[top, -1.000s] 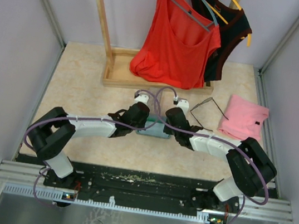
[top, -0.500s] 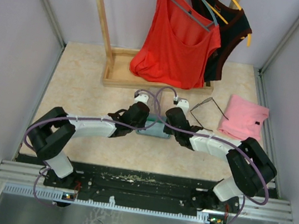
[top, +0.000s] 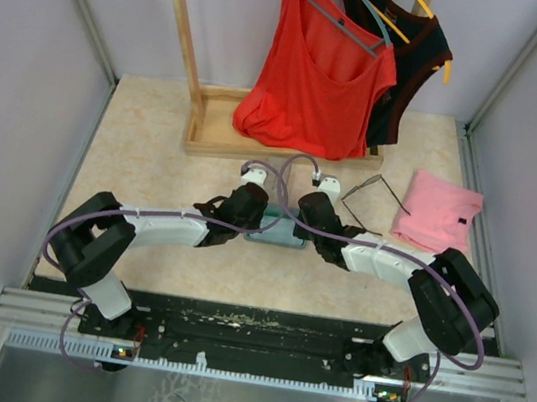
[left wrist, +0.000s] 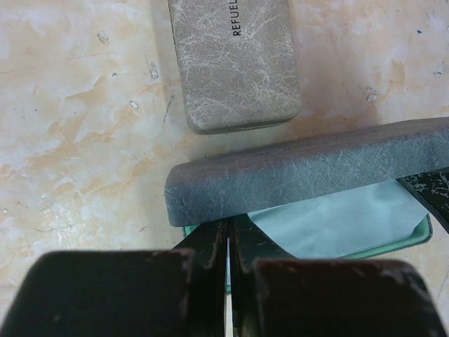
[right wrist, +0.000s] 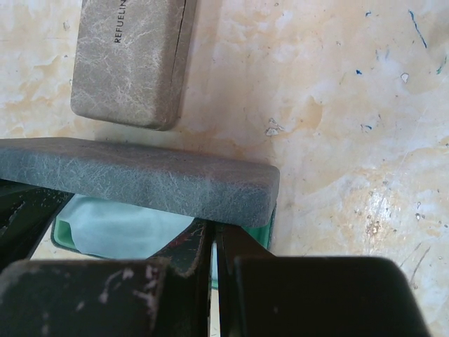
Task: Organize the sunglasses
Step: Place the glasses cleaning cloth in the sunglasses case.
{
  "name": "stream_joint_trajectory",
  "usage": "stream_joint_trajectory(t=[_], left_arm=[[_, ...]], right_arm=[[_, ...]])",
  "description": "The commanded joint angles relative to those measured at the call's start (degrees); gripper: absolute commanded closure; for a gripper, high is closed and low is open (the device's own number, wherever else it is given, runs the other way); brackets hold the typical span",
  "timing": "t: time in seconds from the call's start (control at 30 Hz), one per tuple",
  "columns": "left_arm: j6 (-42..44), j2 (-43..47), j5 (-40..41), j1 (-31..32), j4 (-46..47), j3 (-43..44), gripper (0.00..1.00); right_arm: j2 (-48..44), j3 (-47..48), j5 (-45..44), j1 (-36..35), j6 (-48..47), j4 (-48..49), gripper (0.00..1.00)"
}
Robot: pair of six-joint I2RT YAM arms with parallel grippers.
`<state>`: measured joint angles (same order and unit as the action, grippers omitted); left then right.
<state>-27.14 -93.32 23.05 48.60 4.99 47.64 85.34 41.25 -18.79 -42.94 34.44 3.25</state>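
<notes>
Clenching left gripper [left wrist: 228,242] and right gripper [right wrist: 212,242] on the rim of the open grey felt glasses case [left wrist: 309,172], I might slip, dropping its lid; thin dark wire-framed sunglasses [top: 372,200] lie apart by pink cloth [top: 441,211].

mid-desk, the grey case [left wrist: 302,175] lid overhangs the fingertips of the left gripper [left wrist: 228,230] and right gripper [right wrist: 212,233], pinched at its green tray [left wrist: 414,235]. the tan case [left wrist: 235,63] runs off frame, lettering clipped. the sunglasses [top: 369,202] lenses, toward the far right corner, are too fine to read.
</notes>
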Motion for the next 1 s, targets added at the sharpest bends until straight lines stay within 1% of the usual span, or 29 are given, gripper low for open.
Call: stream_joint_trajectory(t=[0.0,0.97], left_arm=[[0.42,1.22,1.66,-0.47,0.99,-0.61,1.00],[1.34,-1.74,-0.79,-0.40,1.58,0.21,1.00]], right_arm=[[-1.28,0.75,-0.12,0.66,-0.89,2.37,1.00],[0.59,0.83,-0.19,0.62,-0.77,1.17,1.00]])
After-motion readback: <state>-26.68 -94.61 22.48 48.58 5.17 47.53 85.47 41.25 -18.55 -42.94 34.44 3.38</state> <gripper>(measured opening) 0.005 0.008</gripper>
